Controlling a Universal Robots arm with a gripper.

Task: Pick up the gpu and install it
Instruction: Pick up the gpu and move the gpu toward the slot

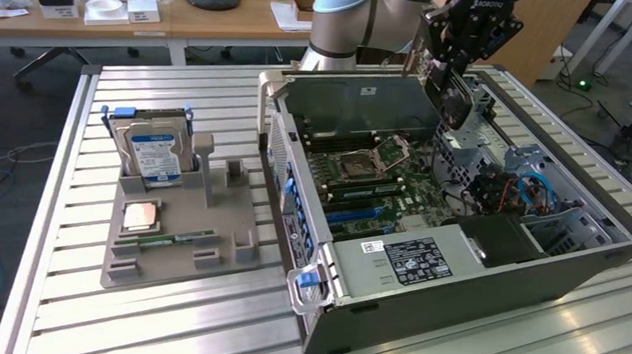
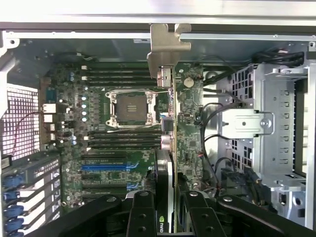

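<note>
My gripper (image 1: 457,67) is shut on the gpu (image 1: 449,93), which hangs above the far right part of the open computer case (image 1: 439,286). In the wrist view the gpu (image 2: 170,113) appears edge-on between my black fingers (image 2: 140,215), its silver bracket (image 2: 165,44) at the far end from my gripper (image 2: 168,219). It hovers over the green motherboard (image 2: 123,148), beside the CPU socket (image 2: 131,106). The blue expansion slots (image 2: 106,167) lie below it and off to one side.
A grey fixture tray (image 1: 179,251) on the exterior view's left holds an upright hard drive (image 1: 154,155), a copper chip (image 1: 138,216) and a memory stick (image 1: 175,240). Inside the case are a silver drive cage (image 2: 266,128), cables (image 1: 529,190) and a labelled power supply (image 1: 414,260).
</note>
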